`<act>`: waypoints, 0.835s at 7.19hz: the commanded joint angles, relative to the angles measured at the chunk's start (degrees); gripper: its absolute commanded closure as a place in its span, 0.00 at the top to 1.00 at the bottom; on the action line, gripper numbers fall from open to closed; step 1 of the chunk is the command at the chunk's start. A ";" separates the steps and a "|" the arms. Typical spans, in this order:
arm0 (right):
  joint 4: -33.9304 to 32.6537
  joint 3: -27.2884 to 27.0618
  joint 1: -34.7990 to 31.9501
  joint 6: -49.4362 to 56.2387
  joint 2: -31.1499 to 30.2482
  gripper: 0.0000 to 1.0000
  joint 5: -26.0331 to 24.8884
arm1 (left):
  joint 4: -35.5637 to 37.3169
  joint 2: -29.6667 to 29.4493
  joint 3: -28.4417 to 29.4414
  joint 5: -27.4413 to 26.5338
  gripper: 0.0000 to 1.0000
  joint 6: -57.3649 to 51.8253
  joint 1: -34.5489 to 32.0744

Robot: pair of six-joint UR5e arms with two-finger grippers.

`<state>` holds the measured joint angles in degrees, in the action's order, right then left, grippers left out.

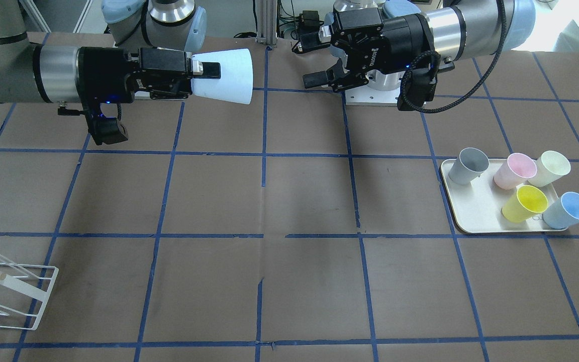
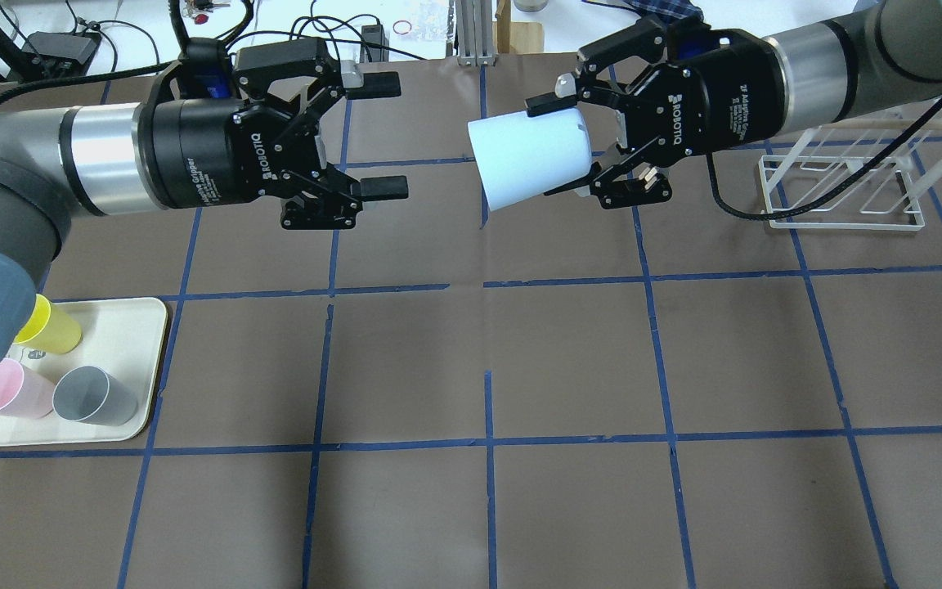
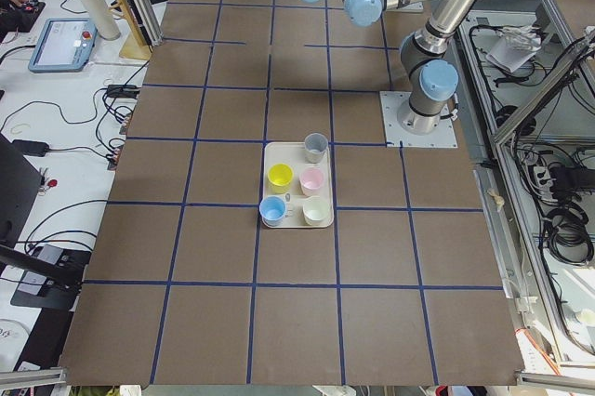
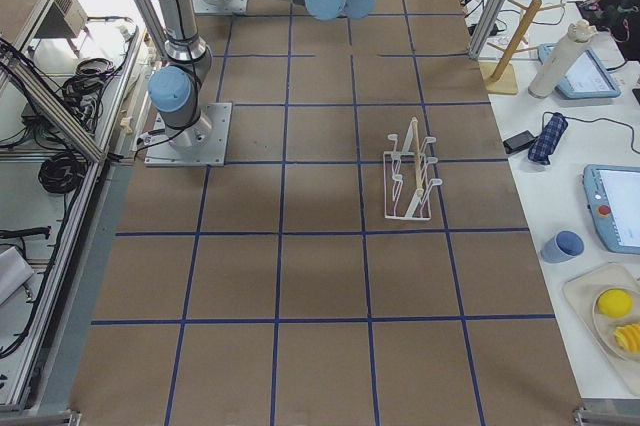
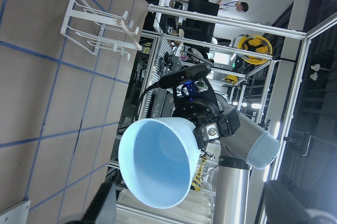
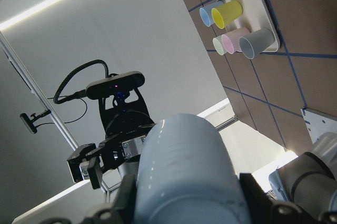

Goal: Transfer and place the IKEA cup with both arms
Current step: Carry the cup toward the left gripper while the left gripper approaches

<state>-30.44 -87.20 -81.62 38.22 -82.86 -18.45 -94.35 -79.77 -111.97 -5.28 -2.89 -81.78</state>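
overhead exterior — right gripper (image 2: 554, 147) holds ikea cup (image 2: 520, 159)

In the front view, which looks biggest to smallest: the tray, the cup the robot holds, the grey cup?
tray
held blue cup
grey cup
The held one is up in the air, so unsure.

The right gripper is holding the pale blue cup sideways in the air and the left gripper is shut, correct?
Not quite: the left gripper is open and empty, as the overhead view shows. The right gripper does hold the pale blue cup sideways in the air.
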 commanded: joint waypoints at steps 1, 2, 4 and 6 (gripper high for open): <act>-0.14 0.01 -1.61 0.01 -0.81 0.45 2.89 | 0.04 1.11 -3.16 7.00 0.99 0.25 -2.24; -0.14 -0.08 -1.79 0.10 -1.25 0.46 2.81 | -0.04 1.20 -3.34 8.69 0.98 0.77 -2.41; -0.06 -0.43 -2.84 -0.25 -1.69 0.46 2.81 | -0.05 1.55 -3.35 10.45 0.98 1.13 -2.50; -0.06 -0.52 -4.33 -0.34 -1.69 0.49 2.90 | -0.05 1.29 -3.34 11.78 0.90 1.13 -2.50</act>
<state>-30.50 -87.66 -85.05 37.98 -84.50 -15.59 -94.40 -78.42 -115.26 5.98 -1.77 -84.26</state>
